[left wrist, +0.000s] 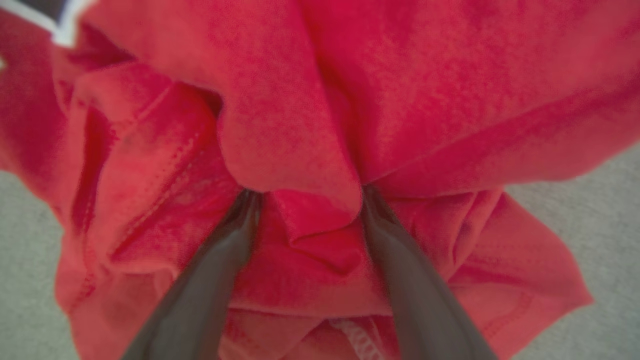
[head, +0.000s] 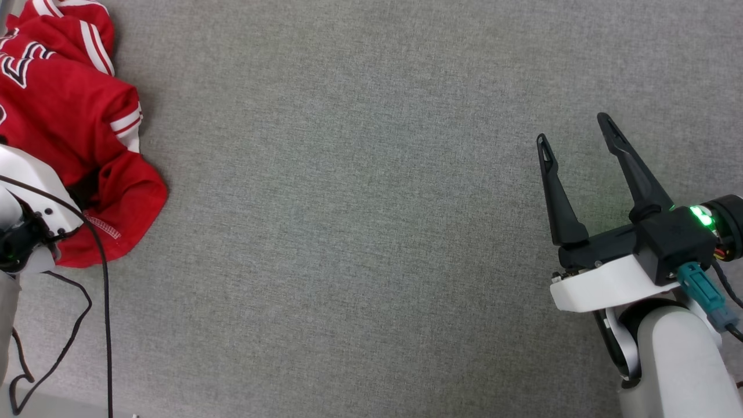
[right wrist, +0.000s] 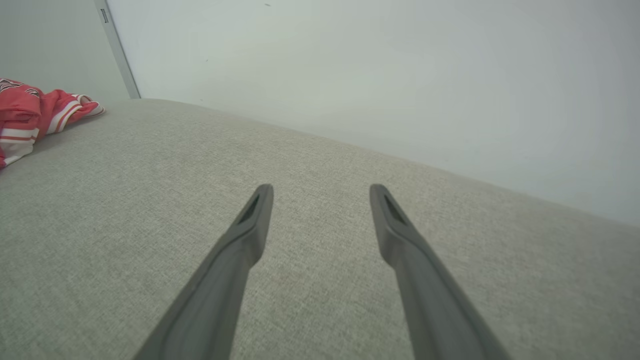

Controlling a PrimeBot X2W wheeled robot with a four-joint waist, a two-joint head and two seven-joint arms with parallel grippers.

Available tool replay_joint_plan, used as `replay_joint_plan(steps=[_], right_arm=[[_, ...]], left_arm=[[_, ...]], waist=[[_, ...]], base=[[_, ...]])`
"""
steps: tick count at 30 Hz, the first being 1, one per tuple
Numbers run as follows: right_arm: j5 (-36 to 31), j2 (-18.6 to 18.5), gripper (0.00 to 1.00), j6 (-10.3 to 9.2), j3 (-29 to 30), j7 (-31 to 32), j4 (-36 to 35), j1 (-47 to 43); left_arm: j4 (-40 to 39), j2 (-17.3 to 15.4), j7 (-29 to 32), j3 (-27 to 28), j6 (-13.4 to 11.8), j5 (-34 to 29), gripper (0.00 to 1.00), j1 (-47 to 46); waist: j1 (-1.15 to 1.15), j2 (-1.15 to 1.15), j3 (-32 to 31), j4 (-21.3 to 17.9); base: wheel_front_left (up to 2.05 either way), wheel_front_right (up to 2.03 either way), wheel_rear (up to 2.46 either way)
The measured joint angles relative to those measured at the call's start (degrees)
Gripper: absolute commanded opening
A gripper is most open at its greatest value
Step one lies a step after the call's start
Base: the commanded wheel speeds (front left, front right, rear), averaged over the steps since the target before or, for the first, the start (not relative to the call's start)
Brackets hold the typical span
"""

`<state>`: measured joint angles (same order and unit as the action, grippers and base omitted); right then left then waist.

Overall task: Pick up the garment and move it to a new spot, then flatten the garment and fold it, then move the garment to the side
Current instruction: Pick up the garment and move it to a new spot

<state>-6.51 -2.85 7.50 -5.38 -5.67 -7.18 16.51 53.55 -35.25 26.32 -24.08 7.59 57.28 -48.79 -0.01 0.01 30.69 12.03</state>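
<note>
The garment [head: 64, 110], a red jersey with white-striped trim and black white-outlined lettering, lies crumpled at the far left of the grey surface. My left arm's white wrist [head: 29, 197] sits over its near edge and hides the fingers there. In the left wrist view the left gripper [left wrist: 308, 194] stands open, its tips pushed into the folds of the garment [left wrist: 425, 90], with a fold bulging between the two fingers. My right gripper [head: 573, 129] hovers open and empty at the right, far from the cloth. It also appears in its own wrist view [right wrist: 321, 190], with the garment [right wrist: 25, 115] at the far left.
A wide grey fabric surface [head: 348, 232] stretches between the two arms. A pale wall [right wrist: 400, 75] rises behind its far edge. A black cable [head: 106, 302] hangs from the left wrist down the lower left.
</note>
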Motion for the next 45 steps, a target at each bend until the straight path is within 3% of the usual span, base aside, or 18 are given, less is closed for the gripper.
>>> replay_joint_plan(steps=[1,2,3,10,21,26,35,45], right_arm=[[0.04,0.00,1.00,0.00,-0.05,0.00,0.10,0.03],[0.05,0.01,1.00,0.00,-0.05,-0.01,0.16,0.16],[0.07,0.02,1.00,0.00,-0.04,-0.01,0.30,0.28],[0.91,0.02,1.00,0.01,0.77,-0.33,1.45,-0.43],[3.65,0.01,1.00,0.01,3.18,-1.46,3.50,-4.55],[5.13,0.00,1.00,0.00,5.79,-2.18,4.12,-7.67],[7.25,0.00,1.00,0.00,7.64,-3.05,4.88,-11.51],[8.68,0.01,1.00,0.01,7.06,-3.34,5.31,-14.35]], left_arm=[[0.33,0.09,-0.22,-0.33,-0.01,0.25,0.37,-0.13],[0.65,0.20,-0.73,-0.92,-0.02,0.20,0.12,-0.19],[0.88,0.32,-0.90,-1.45,-0.03,0.12,0.00,-0.24],[4.26,1.80,-8.21,-4.87,-0.05,-2.18,0.00,-0.31],[6.77,2.41,-33.05,-7.48,-0.05,-9.25,0.00,-4.01],[5.32,4.87,-41.01,-6.64,-0.85,-11.76,0.00,-7.21],[-6.43,8.01,-41.22,-2.76,-3.99,-17.78,0.00,-6.19],[-15.71,13.71,-40.08,-8.03,-2.55,-19.14,0.00,2.09]], waist=[[0.00,0.00,-0.17,0.01],[0.00,0.00,-0.39,0.04],[0.00,0.00,-0.67,0.06],[0.01,0.00,-4.08,0.82],[0.01,0.00,-12.71,3.10],[0.00,0.00,-17.79,3.90],[0.00,0.00,-22.71,1.94],[0.00,0.00,-26.64,-4.71]], base=[[0.00,0.00,0.00],[0.00,0.00,0.00],[0.00,0.00,0.00],[0.00,0.00,0.00],[0.00,0.00,0.00],[0.00,0.00,0.00],[0.00,0.00,0.00],[0.00,0.00,0.00]])
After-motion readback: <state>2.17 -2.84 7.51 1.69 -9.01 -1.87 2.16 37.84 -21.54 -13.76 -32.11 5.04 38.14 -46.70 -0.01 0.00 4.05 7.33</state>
